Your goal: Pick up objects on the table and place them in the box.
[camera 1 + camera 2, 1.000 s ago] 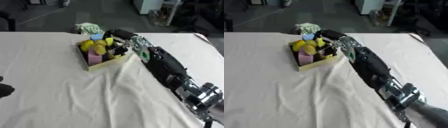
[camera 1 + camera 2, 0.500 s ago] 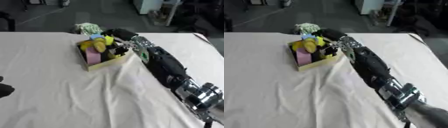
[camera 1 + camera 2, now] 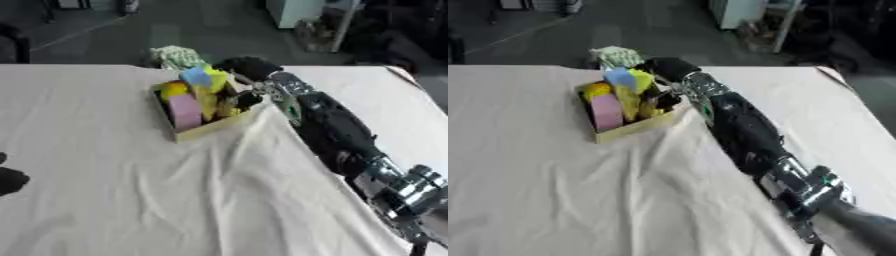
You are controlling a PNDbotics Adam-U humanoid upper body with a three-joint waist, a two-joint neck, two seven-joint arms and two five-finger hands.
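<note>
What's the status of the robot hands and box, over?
Right robot hand at the box, fingers unclear. Left robot hand idle, lower left. Box full of colourful objects.

A matt, wrinkled cream cloth [image 3: 175,200] covers the counter. The box [image 3: 206,129] looks like plain cardboard. The arm [image 3: 745,131] is matt black with shiny metal joints.

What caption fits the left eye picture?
Robot's right arm reaches across the white cloth to a box full of colourful things.

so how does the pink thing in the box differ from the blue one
The pink thing is a taller rounded slab standing deep in the box, near its front left wall. The blue thing is smaller, perched on top of the pile toward the back. Both sit inside the box among yellow items.
</note>
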